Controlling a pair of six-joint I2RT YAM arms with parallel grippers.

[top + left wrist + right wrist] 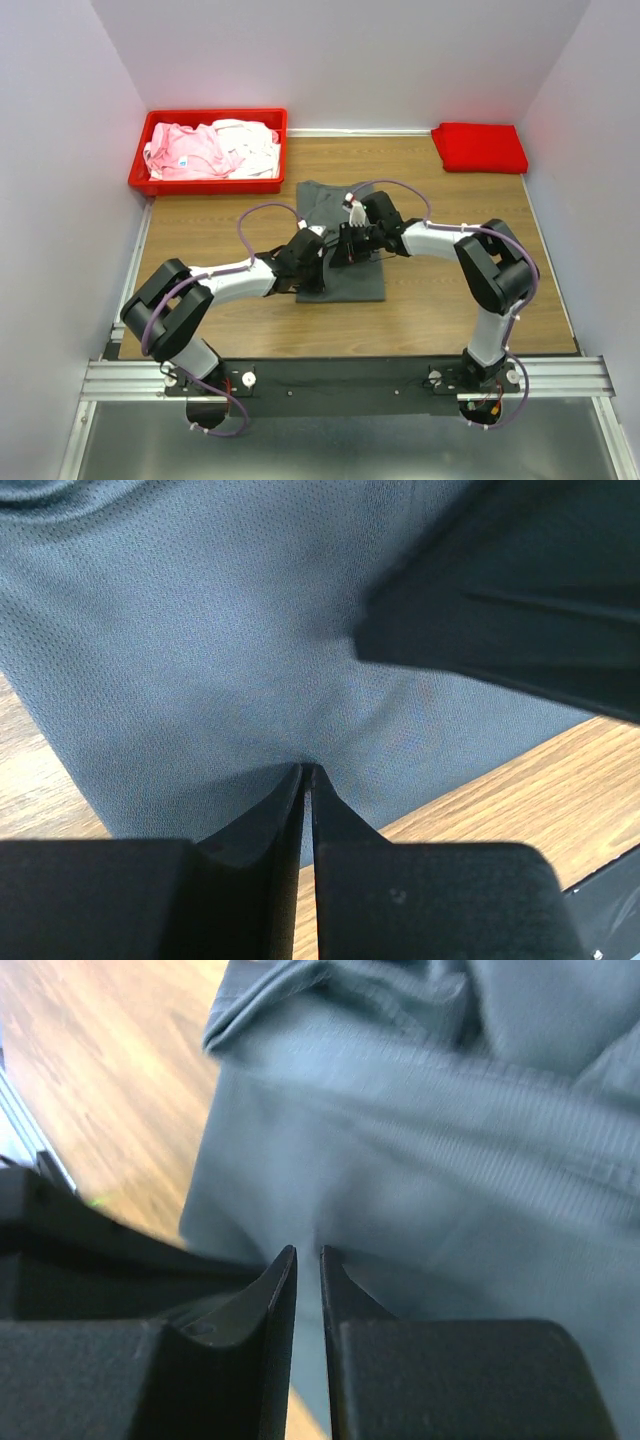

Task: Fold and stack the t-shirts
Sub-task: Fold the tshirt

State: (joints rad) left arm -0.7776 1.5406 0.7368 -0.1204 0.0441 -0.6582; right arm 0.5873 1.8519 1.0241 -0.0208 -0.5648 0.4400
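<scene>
Top view: grey shirt lay centre frame.
Left gripper: clenched on grey shirt.
Right gripper: grasp unclear.
Risk: thin pinch could slip, dropping fold.

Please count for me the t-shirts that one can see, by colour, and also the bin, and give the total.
Dark grey t-shirt: 1
Red t-shirt: 1
Pink t-shirt: 1 in view
White t-shirt: 1 in view
Red bin: 1
Total: 5. Shirts buried deeper in the bin cannot be counted.
</scene>
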